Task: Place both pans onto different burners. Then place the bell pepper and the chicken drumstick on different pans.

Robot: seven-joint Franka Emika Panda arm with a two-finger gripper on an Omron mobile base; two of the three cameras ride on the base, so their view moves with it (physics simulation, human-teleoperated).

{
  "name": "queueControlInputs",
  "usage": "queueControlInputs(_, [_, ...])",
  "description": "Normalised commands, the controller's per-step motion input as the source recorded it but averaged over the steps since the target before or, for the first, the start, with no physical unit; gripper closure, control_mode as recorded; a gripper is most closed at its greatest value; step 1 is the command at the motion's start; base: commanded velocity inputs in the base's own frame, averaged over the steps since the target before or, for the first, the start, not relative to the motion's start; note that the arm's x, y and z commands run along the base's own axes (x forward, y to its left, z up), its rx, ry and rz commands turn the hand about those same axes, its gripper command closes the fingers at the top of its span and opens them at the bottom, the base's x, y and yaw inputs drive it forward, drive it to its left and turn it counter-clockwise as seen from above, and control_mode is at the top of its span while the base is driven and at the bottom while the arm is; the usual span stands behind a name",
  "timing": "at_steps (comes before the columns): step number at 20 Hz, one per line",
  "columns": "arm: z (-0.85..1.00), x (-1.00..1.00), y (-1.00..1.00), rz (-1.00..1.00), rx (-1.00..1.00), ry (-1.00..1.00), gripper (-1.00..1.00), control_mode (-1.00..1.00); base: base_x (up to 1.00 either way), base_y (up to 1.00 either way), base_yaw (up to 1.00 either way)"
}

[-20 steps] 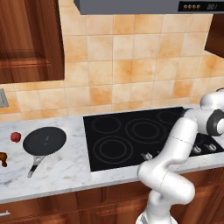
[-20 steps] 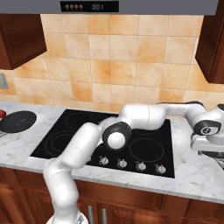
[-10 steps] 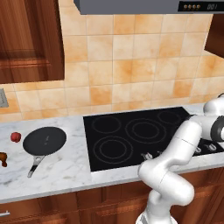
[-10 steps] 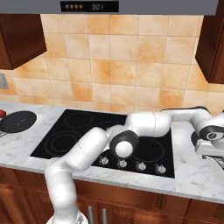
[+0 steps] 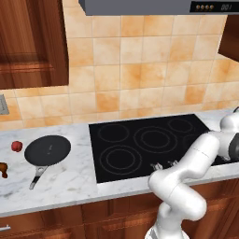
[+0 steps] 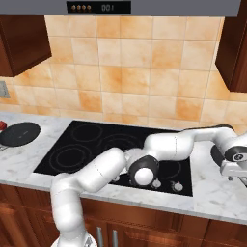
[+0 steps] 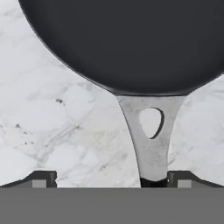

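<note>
From the hand view I look down on a black frying pan lying on the marble surface. Its silver handle runs lengthwise from the pan's rim straight toward the gripper and passes just inside one fingertip, closer to it than to the other. The gripper is spread fully wide and holds nothing. From the left base view, the second pan sits left of the cooktop, its handle pointing to the surface's front edge. The bell pepper lies just beyond that pan, away from the cooktop, with the chicken drumstick nearby.
</note>
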Motion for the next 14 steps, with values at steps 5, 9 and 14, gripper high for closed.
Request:
queueControlInputs(5, [-0.03,0.06,-0.25,0.00,0.00,0.01,-1.00,-1.00,0.00,0.00,0.00])
queueControlInputs(9, [-0.04,0.10,-0.22,0.00,0.00,0.04,-1.00,-1.00,0.00,0.00,0.00])
queueControlInputs(14, [-0.06,0.08,-0.17,0.00,0.00,0.08,-1.00,-1.00,0.00,0.00,0.00])
